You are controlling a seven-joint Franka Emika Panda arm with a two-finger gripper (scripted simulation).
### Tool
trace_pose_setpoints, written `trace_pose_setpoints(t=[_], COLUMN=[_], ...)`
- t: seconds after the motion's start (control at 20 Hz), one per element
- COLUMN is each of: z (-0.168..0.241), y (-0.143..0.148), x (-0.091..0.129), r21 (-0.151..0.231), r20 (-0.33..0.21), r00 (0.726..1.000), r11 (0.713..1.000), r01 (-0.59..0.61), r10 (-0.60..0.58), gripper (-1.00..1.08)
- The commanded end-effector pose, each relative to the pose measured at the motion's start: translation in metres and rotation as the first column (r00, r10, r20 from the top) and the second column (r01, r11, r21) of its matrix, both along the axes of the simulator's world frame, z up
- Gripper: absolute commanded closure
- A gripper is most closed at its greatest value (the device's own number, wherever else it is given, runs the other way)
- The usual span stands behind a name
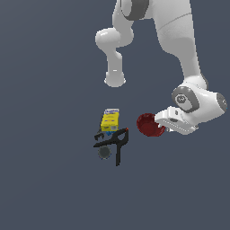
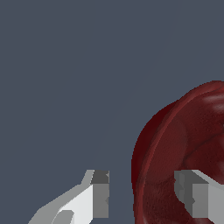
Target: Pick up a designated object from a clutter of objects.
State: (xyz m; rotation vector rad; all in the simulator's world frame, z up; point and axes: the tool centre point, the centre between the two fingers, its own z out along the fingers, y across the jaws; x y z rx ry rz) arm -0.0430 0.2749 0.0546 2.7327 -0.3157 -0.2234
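gripper: the gripper [image 2: 141,192] is spread fairly wide and straddles the near rim of the red bowl [image 2: 183,148], one finger [image 2: 101,192] outside over bare floor, the other over the ribbed inside. Nothing is clamped yet, there's daylight on both sides of the rim.

why that pose: my guess is it's lining up a rim pinch. A shallow wide bowl is too broad to grab across, so the wall is the only thing to squeeze.

red bowl: sits on the floor [image 1: 45,179] at the exterior view's right of the pile, right under the hand, a bit apart from everything else. Looks empty to me, just the ribs and a glossy highlight.

yellow-and-blue box: the box [image 1: 109,120] is to the exterior view's left of the bowl, near it but not touching.

black spring clamp: the clamp [image 1: 113,141] lies just below the box with its red tip pointing toward the bowl.

small dark can: the can [image 1: 104,153] is tucked against the clamp handles. Can't tell if there's anything in it.

risk: the rim could slip if the fingers close shallow.
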Motion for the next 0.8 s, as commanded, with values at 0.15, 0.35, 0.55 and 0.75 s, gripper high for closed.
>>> trace_pose_setpoints(t=[0.15, 0.35, 0.55, 0.75], z=[-0.018, -0.023, -0.023, -0.023], y=[-0.007, -0.009, -0.009, -0.009], x=[-0.005, -0.006, -0.006, -0.006], r21=[-0.002, -0.002, -0.002, -0.002], r20=[0.000, 0.000, 0.000, 0.000], r00=[1.000, 1.000, 1.000, 1.000], r11=[1.000, 1.000, 1.000, 1.000], r01=[0.001, 0.002, 0.002, 0.002], r10=[-0.001, -0.002, -0.002, -0.002], gripper=[-0.20, -0.20, 1.08, 1.08])
